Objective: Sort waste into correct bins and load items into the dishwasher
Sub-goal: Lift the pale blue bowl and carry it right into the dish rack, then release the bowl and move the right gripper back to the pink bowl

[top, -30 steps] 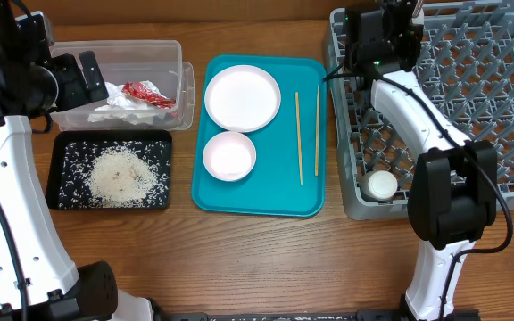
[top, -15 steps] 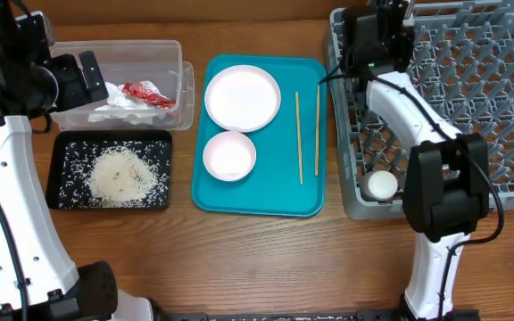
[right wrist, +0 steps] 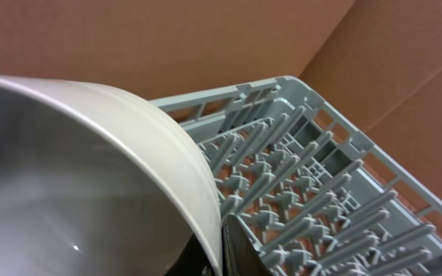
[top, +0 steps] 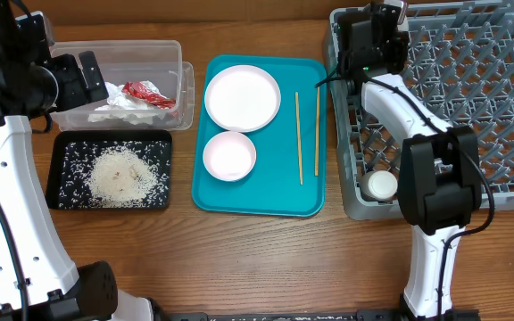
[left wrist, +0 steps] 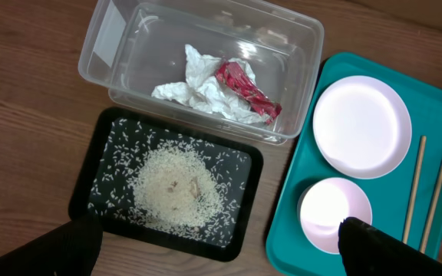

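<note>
Two arms at work: pale bowl (right wrist: pixel 90 169) held over the dish rack (top: pixel 471 98).
Dish rack sits at desk (top: pixel 266 259) right with a small cup (top: pixel 382 185) in its near-left corner; right claw (right wrist: pixel 221 249), above the far-left corner, is clamped on the pale bowl's rim, probably to drop it edgewise between pegs. Teal tray (top: pixel 266 201) carries plate (top: pixel 242 96), white bowl (top: pixel 229 155) and two chopsticks (top: pixel 299 134), not yet loaded. Clear tub (top: pixel 150 49) holds paper (top: pixel 119 111) and red wrapper (top: pixel 147 92); black tray (top: pixel 61 169) holds rice (top: pixel 119 174), so waste appears sorted. Left claw (left wrist: pixel 225 245) hangs above these, fingers apart, empty. Desk is brown wood grain; brown cardboard-like panels stand behind the rack.
</note>
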Available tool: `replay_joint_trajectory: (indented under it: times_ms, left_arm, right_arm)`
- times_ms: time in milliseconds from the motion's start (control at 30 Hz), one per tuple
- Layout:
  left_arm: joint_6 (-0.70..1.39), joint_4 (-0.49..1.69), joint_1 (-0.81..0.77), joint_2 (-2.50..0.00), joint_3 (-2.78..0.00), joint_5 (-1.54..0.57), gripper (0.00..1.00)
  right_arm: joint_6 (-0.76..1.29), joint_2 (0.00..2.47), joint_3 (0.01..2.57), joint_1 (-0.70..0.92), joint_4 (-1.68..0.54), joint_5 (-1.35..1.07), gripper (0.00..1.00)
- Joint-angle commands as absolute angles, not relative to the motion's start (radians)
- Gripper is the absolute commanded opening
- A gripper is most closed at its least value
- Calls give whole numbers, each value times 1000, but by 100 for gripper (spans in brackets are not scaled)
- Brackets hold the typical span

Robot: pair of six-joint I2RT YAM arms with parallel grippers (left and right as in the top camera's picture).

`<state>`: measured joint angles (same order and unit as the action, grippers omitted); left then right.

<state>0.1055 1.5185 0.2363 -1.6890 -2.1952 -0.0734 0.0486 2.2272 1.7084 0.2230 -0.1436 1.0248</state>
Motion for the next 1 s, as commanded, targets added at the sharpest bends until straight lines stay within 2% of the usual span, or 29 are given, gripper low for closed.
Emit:
replay_joint_trajectory:
  times_ms: [0, 967]
  left_arm:
    - [105, 1514, 236, -1695, -2195, -67, 100]
    - [105, 1514, 236, -1695, -2195, -67, 100]
  right_arm:
    - [44, 2239, 1721, 220, -123, 1034, 4]
    - [44, 2239, 1722, 280, -250, 1031, 5]
